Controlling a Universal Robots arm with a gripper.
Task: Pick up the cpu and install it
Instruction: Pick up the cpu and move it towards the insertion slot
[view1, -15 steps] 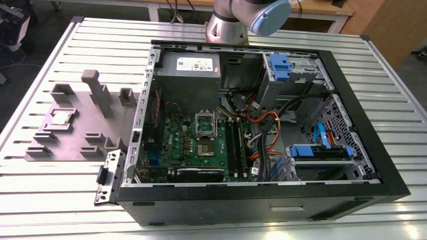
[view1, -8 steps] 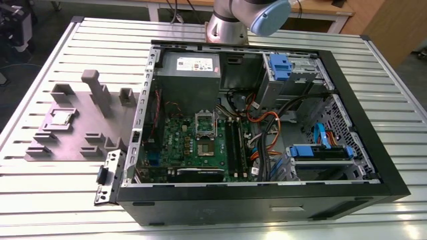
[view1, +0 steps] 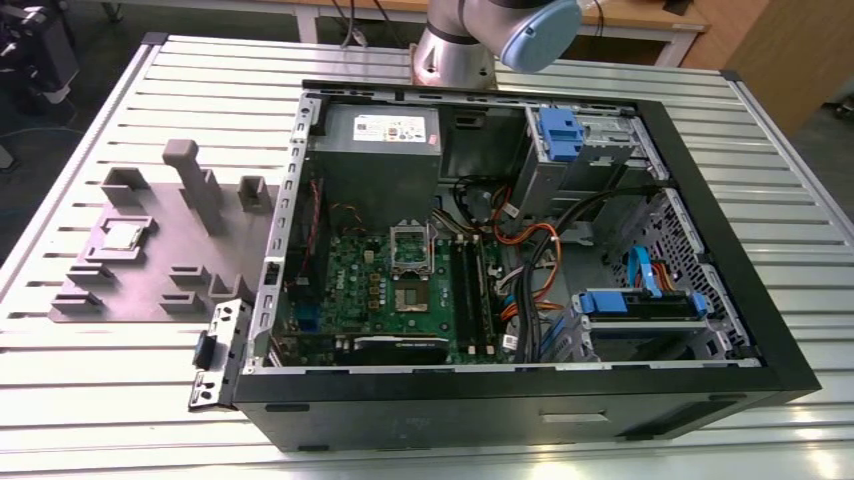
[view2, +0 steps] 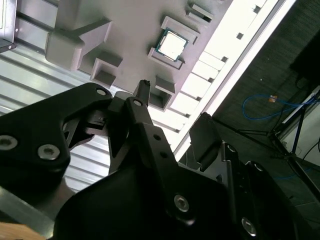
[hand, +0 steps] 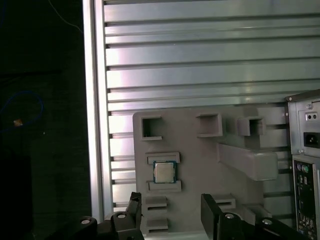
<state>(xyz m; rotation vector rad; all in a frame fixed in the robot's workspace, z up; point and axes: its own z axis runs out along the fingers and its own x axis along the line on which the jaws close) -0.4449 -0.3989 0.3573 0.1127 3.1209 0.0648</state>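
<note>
cpu (view1: 123, 235): is lying flat, silvery top up, in a shallow square seat on the grey tray, between two low raised bars; in both wrist views (view2: 171, 45) (hand: 164, 172) nothing is touching it.

grey tray (view1: 147, 285): is resting on the table at the exterior view's left, just beside the computer case; raised blocks and open pockets are standing around the chip's seat.

gripper (hand: 171, 200): is hanging above the tray's edge, apart from the chip. The jaws are standing partly open and holding nothing; in the second wrist view (view2: 174, 102) the two black fingers are also showing spread.

arm (view1: 481, 40): is rising at the far side of the table, behind the case.

computer case (view1: 534, 410): is lying on its side with the panel off, taking up the middle and the exterior view's right.

green motherboard (view1: 400, 290): is sitting inside the case, toward the near side.

socket frame (view1: 410, 250): is sitting on the board, silver and oblong.

power supply (view1: 380, 160): is sitting at the far end of the case.

white label (view1: 387, 127): is carrying print on the power supply, too small to make out.

table (view1: 134, 400): is showing ribbed metal slats under everything.
</note>
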